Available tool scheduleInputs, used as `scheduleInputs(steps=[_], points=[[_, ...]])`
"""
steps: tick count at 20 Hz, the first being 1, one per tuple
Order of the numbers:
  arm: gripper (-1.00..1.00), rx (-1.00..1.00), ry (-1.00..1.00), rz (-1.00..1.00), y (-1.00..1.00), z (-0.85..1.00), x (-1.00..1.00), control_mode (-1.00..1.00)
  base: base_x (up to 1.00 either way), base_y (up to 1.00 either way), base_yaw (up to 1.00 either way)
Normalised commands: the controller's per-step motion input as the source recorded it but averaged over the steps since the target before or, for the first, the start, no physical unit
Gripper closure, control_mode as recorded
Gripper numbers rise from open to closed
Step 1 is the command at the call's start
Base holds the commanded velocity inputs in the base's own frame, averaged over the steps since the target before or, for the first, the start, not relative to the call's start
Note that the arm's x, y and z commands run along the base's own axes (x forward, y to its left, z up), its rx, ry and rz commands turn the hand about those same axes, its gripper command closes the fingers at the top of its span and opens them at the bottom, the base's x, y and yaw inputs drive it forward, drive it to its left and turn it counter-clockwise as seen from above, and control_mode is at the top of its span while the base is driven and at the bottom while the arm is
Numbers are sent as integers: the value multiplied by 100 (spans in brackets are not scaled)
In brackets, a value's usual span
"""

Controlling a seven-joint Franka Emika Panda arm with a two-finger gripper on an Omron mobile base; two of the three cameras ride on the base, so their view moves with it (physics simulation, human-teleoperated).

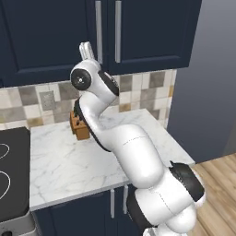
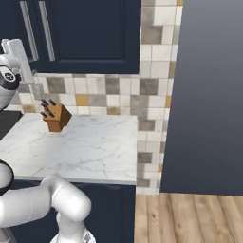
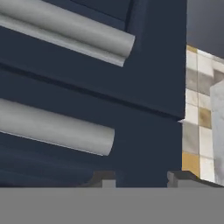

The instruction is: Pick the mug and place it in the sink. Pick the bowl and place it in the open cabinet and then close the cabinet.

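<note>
the navy blue upper wall cabinet looks shut; draw the gripper, jaws partly open and empty, straight back from its doors.

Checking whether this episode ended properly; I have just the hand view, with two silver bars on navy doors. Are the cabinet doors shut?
Observer: Yes, in the left base view both doors of the cabinet sit flush.
Operator: Where is the gripper?
Observer: The gripper is up by the lower ends of the handles.
Operator: What's on the counter?
Observer: A knife block stands on the counter near the tiled wall.
</note>
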Motion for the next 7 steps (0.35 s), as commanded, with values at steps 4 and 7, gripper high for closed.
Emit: scheduleInputs(steps=[4,7], points=[[-100,9,0,0,0,-22,67,-100,0,0,0],[-100,6,0,0,-5,-15,13,-100,0,0,0]])
